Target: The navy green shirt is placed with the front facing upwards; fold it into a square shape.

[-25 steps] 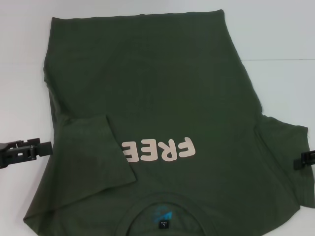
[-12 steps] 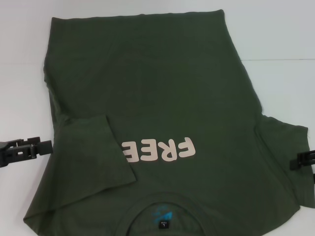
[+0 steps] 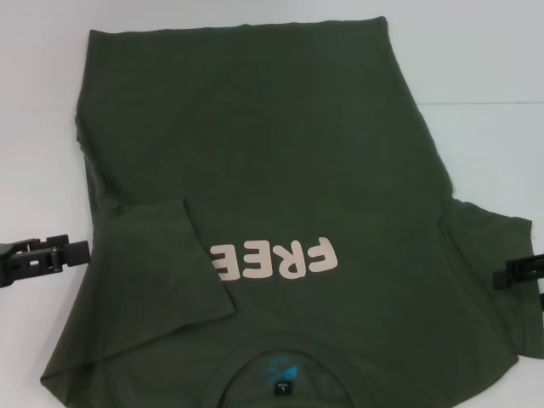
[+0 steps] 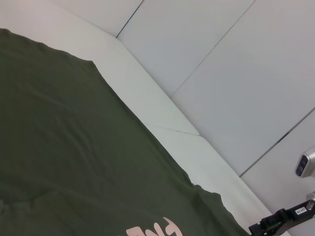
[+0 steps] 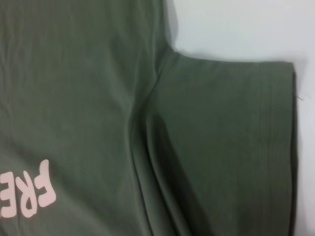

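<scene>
Since a second ago your right gripper (image 3: 520,274) has slid slightly further inward over the right sleeve (image 3: 491,246), while the left gripper (image 3: 53,255) has barely moved; the cloth itself has not shifted.

Starting at your left: the left gripper hangs just beside the shirt's left edge, apart from the fabric, and whether its fingers stand apart or together cannot be told from here. Next to it the left sleeve (image 3: 166,263) is already folded in over the body. The navy green shirt (image 3: 255,170) lies flat on the white table (image 3: 476,59), front up, collar (image 3: 289,361) nearest you, the FREE lettering (image 3: 274,257) reading upside down. On your right, the right sleeve lies spread outward, and the right gripper sits just at its cuff; its fingers cannot be read either.

Expect soft, light, limp cotton that drapes and wrinkles, so pinch the sleeve at its hem edge and carry it low. The collar's near part is cut off by the frame, and no wrist view shows its own fingers.
</scene>
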Controlling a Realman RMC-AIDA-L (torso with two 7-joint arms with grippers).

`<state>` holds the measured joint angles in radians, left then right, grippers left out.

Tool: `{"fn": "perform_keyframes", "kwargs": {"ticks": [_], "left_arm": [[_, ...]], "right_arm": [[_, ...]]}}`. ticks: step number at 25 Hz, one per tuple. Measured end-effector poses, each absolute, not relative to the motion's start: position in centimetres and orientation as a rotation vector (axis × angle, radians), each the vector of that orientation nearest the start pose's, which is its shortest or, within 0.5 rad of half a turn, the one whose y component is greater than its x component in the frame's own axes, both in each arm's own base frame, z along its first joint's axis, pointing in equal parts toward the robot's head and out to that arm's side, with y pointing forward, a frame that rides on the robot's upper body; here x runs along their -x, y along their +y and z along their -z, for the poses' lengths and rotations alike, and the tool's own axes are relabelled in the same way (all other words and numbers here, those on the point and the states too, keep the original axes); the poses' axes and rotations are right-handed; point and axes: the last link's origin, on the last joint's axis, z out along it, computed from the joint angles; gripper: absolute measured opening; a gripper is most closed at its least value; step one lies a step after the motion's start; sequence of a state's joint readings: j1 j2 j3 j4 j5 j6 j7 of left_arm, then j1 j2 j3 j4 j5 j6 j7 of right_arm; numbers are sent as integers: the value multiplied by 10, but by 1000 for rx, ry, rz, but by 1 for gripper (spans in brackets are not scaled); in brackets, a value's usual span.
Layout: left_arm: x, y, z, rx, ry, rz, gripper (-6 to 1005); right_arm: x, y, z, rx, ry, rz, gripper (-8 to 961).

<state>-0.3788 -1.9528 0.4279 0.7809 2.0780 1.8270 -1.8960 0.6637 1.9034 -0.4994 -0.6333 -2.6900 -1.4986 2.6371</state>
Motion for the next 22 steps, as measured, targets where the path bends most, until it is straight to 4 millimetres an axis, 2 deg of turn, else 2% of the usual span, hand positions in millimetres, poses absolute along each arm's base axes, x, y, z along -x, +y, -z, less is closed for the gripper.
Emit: {"fn": "perform_keyframes", "kwargs": {"ticks": [12,22], "left_arm": [[321,280,-97,2438,-1345,822,907],[322,280,-97,2437,-1347,825,907]], "right_arm": [[-333,350,-62,1915,2123,-102,853],[-336,349,-66,1886,2134,-120,825]]}}
